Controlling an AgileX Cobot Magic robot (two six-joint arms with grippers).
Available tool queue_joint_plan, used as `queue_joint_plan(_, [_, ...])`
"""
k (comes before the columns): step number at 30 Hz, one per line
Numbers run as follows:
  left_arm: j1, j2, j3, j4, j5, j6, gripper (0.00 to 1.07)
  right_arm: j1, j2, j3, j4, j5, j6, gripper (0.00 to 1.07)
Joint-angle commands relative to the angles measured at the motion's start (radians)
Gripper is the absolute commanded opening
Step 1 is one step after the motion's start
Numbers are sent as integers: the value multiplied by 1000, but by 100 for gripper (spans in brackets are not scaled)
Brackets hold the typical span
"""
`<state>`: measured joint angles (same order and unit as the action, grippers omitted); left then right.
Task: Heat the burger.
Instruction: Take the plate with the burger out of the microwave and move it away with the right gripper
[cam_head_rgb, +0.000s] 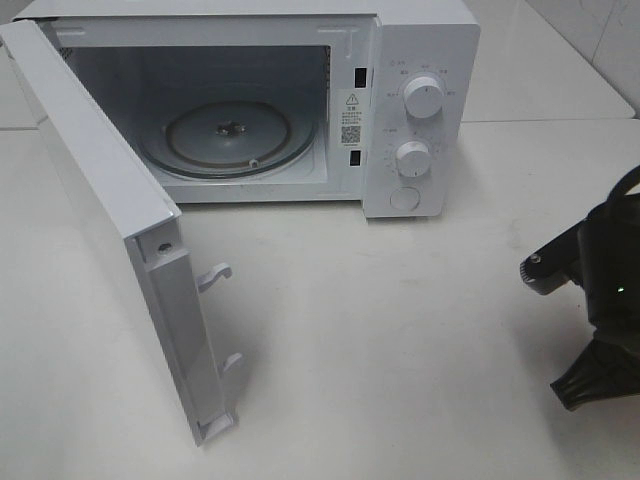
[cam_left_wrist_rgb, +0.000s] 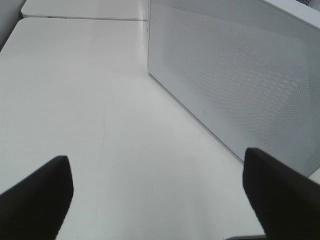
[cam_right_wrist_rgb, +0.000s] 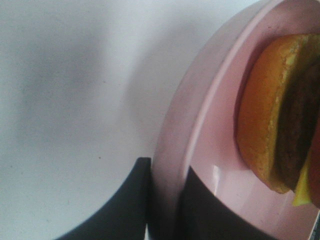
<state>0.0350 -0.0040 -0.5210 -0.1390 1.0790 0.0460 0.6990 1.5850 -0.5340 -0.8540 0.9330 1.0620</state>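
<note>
Pink plate (cam_right_wrist_rgb: 200, 150) rim is pinched between the narrowed jaws of the right gripper (cam_right_wrist_rgb: 165, 200), with the burger (cam_right_wrist_rgb: 280, 115) on the plate just beyond the fingertips. Microwave (cam_head_rgb: 300, 100) stands door-open, well ahead and toward the left arm's side; left gripper (cam_left_wrist_rgb: 155, 195) is spread wide, empty, beside the door.

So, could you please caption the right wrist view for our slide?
Right gripper clamped on the pink plate's rim, burger riding on the plate.

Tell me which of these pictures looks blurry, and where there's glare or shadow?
Right wrist view: too close to focus, so the burger and pink plate are soft, with a grey shadow on the table. Left wrist view: the dark pincer fingers are blurred. Exterior high view: sharp, with bright washed-out light on the microwave.
</note>
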Motion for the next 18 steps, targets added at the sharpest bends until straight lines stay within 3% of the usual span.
queue_joint_plan(1, [-1,-7,4,-5,-8,1,84,0,42,-6,-91,45,71,0])
queue_joint_plan(18, [-1,-7,4,-5,-8,1,84,0,254,-6,-231,-27,293,6])
